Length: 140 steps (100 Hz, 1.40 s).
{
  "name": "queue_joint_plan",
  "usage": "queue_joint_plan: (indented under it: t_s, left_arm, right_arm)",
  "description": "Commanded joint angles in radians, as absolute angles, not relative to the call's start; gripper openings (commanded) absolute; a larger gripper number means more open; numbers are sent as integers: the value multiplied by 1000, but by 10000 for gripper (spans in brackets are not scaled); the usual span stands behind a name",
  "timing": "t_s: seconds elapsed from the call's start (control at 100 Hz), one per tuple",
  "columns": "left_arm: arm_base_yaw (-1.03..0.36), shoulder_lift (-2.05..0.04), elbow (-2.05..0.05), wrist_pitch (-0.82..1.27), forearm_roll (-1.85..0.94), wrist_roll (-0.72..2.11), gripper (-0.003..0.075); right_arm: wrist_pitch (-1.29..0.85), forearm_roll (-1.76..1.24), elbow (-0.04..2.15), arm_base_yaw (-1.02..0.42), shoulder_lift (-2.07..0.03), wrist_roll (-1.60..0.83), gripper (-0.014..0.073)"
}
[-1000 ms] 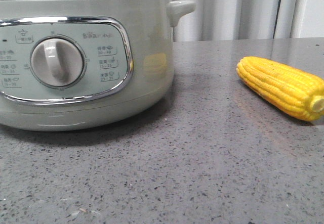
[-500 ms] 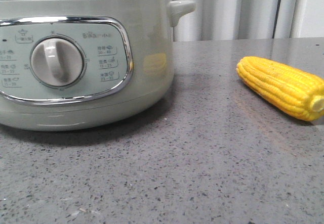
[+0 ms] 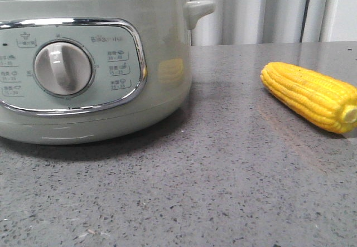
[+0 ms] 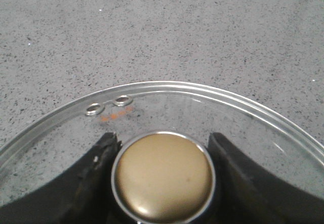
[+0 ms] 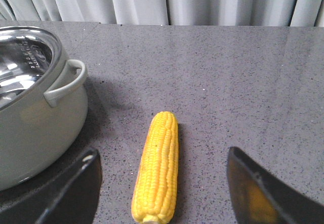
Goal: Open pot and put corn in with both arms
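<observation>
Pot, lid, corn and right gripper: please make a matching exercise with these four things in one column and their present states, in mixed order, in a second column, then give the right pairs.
Column 1
1. pot
2. glass lid
3. corn
4. right gripper

Column 2
A. lying on the grey table, not held
B. open, still away from the cob
C. uncovered, shiny metal inside showing
D. knob between the left gripper fingers

Pairs: 1-C, 2-D, 3-A, 4-B
</observation>
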State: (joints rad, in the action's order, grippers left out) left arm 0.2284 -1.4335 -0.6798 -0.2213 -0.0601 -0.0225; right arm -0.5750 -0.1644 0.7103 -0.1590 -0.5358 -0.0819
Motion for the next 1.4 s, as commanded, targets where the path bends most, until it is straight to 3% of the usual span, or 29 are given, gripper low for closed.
queue_joint_plan:
  t_s: [0.0,0.58,0.92,1.17,1.39]
  left_arm:
    - [233,-1417,-714,-316,-69,-26,125]
    - [233,-1409,-716,-243,-97,-26,489]
    - [164,-1081,-716,-234,-160,-26,494]
    - [15,-742,-716,-203,-154,-26,492]
    - [-16,-533,-716,-145,-154,-26,492]
  right_arm:
    - [-508,-157,746,-153,-545,-89,458]
    - [-508,-180,746,-153,-545,-89,458]
    - [-547,-225,766,-153,-640,-89,458]
    - [-724,-197,923,-153,-881,-99,458]
    - [-816,-190,1042,-153,-1100,-145,458]
